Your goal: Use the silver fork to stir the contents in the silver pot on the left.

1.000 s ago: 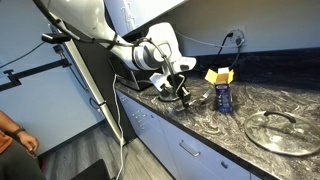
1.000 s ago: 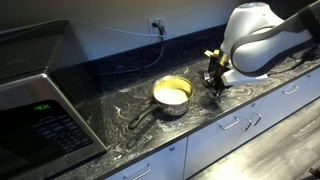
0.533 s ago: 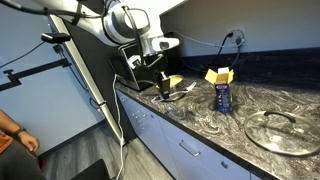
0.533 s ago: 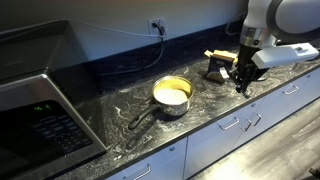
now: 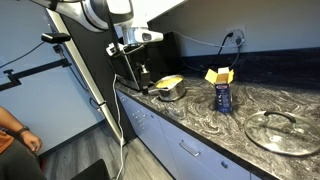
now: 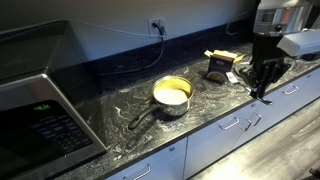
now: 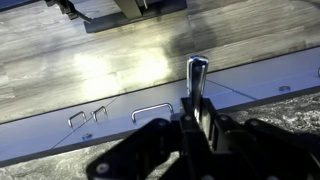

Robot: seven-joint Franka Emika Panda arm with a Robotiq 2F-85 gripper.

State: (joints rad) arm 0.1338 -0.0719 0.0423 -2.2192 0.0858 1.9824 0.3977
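The silver pot (image 5: 170, 88) stands on the dark marbled counter with yellowish contents; it also shows in an exterior view (image 6: 172, 94), its long handle pointing toward the counter's front. My gripper (image 6: 262, 84) hangs near the counter's front edge, well apart from the pot, and shows beside it in an exterior view (image 5: 140, 74). In the wrist view my gripper (image 7: 190, 125) is shut on the silver fork (image 7: 196, 72), whose shiny handle sticks out past the jaws over the cabinet fronts. The fork's tines are hidden.
A blue box with open yellow flaps stands behind the pot. A wide glass lid (image 5: 281, 130) lies on the counter. A microwave (image 6: 40, 115) stands at one end. Drawer handles (image 7: 152, 110) and wooden floor lie below.
My arm has swung away from the pot and the box, out toward the counter's front edge, with the fork held in the jaws. The pot now shows unobstructed.
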